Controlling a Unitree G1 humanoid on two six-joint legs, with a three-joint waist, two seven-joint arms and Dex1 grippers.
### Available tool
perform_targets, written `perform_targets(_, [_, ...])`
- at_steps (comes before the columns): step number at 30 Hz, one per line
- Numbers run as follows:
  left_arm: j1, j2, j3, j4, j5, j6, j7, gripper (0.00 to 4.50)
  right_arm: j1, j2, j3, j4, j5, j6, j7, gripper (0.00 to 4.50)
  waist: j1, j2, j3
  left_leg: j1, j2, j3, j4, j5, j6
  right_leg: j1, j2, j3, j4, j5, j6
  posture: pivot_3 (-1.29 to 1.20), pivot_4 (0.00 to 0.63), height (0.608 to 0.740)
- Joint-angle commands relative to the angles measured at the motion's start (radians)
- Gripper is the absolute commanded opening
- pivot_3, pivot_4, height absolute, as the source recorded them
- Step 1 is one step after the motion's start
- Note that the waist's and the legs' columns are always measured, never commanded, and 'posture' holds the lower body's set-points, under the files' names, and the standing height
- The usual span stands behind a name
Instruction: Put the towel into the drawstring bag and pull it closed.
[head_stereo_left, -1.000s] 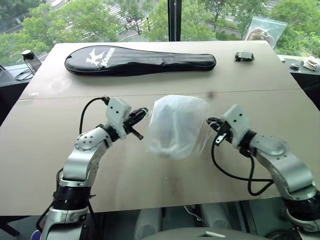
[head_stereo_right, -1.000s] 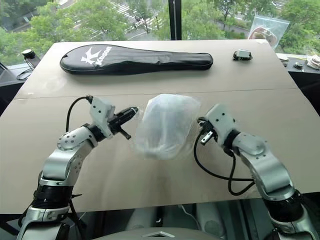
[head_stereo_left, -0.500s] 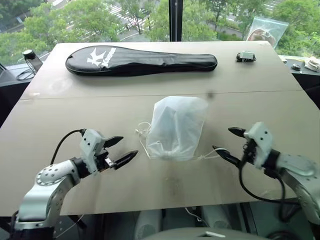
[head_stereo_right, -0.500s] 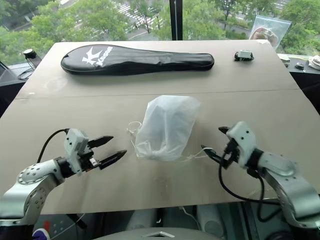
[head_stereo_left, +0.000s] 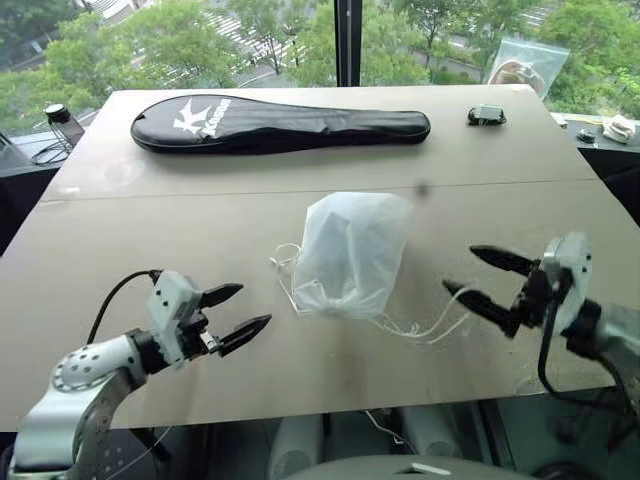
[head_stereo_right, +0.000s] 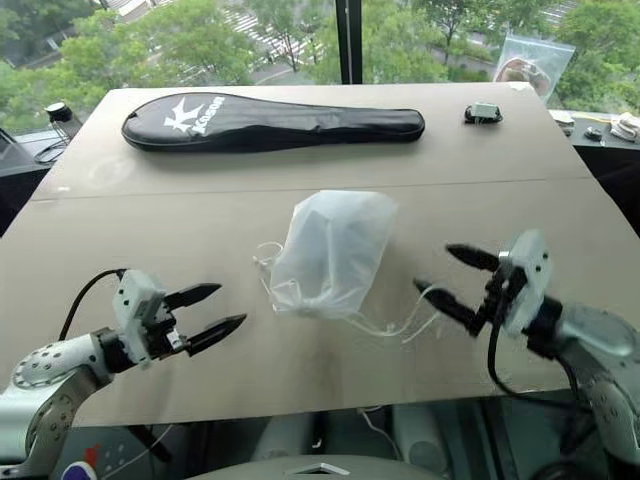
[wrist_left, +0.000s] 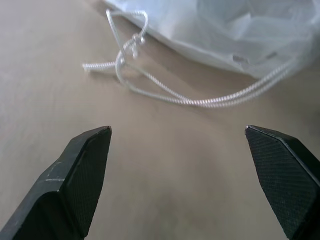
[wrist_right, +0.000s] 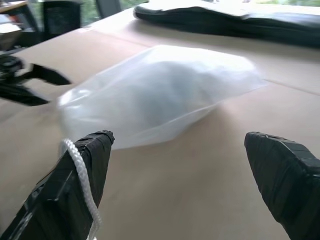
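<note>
With both jaws spread wide and empty, the left gripper (head_stereo_left: 233, 312) sits at 8 o'clock from the bag (head_stereo_left: 352, 253) and the right gripper (head_stereo_left: 488, 278) at 4 o'clock. A cord (wrist_right: 82, 177) drapes over one right finger. The bag lies mid-surface (head_stereo_left: 200, 215), mouth gathered at 6 o'clock; the towel is presumably inside. Risk: the draped cord could snag and drag the bag. The racket cover (head_stereo_left: 280, 121) lies at 12 o'clock.

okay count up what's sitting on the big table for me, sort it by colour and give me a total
White: 1, the drawstring bag, with one cord loose on the table and the other draped over a right gripper finger.
Black: 2, the racket cover and a small black object near the far edge.
Total: 3. A bluish shape shows faintly through the bag; not counted.
</note>
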Motion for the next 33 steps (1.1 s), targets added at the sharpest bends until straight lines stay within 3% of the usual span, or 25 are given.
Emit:
perform_targets(1, [-0.003, -0.003, 0.001, -0.044, -0.019, 0.013, 0.016, 4.41, 0.143, -0.140, 0.030, -0.091, 0.031, 0.066, 0.130, 4.50, 0.020, 0.000, 0.000, 0.000, -0.001, -0.001, -0.002, 0.000, 0.000, 0.000, -0.001, -0.001, 0.000, 0.000, 0.000, 0.00, 0.150, 0.740])
perform_targets(7, [0.000, -0.006, -0.001, -0.056, -0.028, 0.023, 0.013, 4.41, 0.267, -0.237, -0.021, -0.155, 0.000, 0.018, 0.190, 4.50, 0.016, 0.000, -0.001, -0.003, 0.000, -0.002, -0.004, -0.004, 0.005, 0.000, -0.001, -0.002, -0.005, -0.001, 0.000, 0.00, 0.150, 0.740])
perform_targets(11, [-0.007, -0.007, -0.009, -0.061, -0.035, 0.028, 0.015, 4.41, 0.218, -0.158, -0.069, -0.143, 0.085, -0.013, 0.148, 4.50, 0.019, -0.001, -0.001, -0.002, 0.000, -0.001, -0.003, -0.004, 0.005, 0.002, -0.001, -0.002, -0.007, -0.002, 0.003, 0.00, 0.150, 0.740])
perform_targets(14, [-0.021, -0.013, -0.019, -0.064, -0.037, 0.034, 0.026, 4.41, 0.068, -0.040, -0.083, -0.021, 0.110, 0.052, -0.062, 4.50, 0.018, -0.001, -0.001, 0.000, 0.000, -0.002, -0.002, -0.004, 0.005, 0.004, 0.000, -0.003, -0.007, -0.004, 0.002, 0.00, 0.150, 0.740])
perform_targets(16, [-0.025, -0.015, -0.026, -0.068, -0.036, 0.037, 0.030, 4.41, 0.149, -0.179, 0.046, 0.017, -0.142, -0.023, -0.005, 4.50, 0.019, -0.001, -0.001, 0.001, 0.000, -0.001, -0.001, -0.004, 0.005, 0.004, -0.001, -0.002, -0.006, -0.003, 0.001, 0.00, 0.150, 0.740])
perform_targets(18, [-0.024, -0.016, -0.029, -0.074, -0.036, 0.038, 0.032, 4.41, 0.295, -0.303, 0.116, -0.025, -0.229, -0.086, 0.134, 4.50, 0.043, 0.002, -0.002, 0.000, -0.002, -0.002, -0.001, -0.004, 0.005, 0.004, -0.003, -0.003, -0.007, -0.004, 0.001, 0.00, 0.150, 0.740])
perform_targets(20, [-0.021, -0.017, -0.026, -0.078, -0.038, 0.038, 0.032, 4.41, 0.323, -0.263, 0.056, -0.069, -0.071, -0.048, 0.150, 4.50, 0.044, -0.002, -0.004, -0.001, -0.003, -0.002, -0.003, -0.004, 0.005, 0.004, -0.004, -0.005, -0.008, -0.003, 0.001, 0.00, 0.150, 0.740])
perform_targets(22, [-0.011, -0.021, -0.021, -0.089, -0.042, 0.038, 0.035, 4.41, 0.302, -0.211, 0.002, -0.075, -0.024, -0.078, 0.141, 4.50, 0.034, -0.002, -0.004, -0.001, -0.001, -0.003, -0.004, -0.004, 0.005, 0.005, -0.002, -0.005, -0.008, -0.002, 0.001, 0.00, 0.150, 0.740])
perform_targets(33, [0.144, -0.041, 0.056, -0.147, -0.057, 0.005, 0.028, 4.41, 0.291, -0.074, -0.049, -0.002, -0.176, -0.382, 0.149, 4.50, 0.021, -0.002, -0.004, 0.001, 0.000, -0.003, -0.003, -0.005, 0.005, 0.006, -0.002, -0.004, -0.008, -0.006, 0.001, 0.00, 0.150, 0.740])
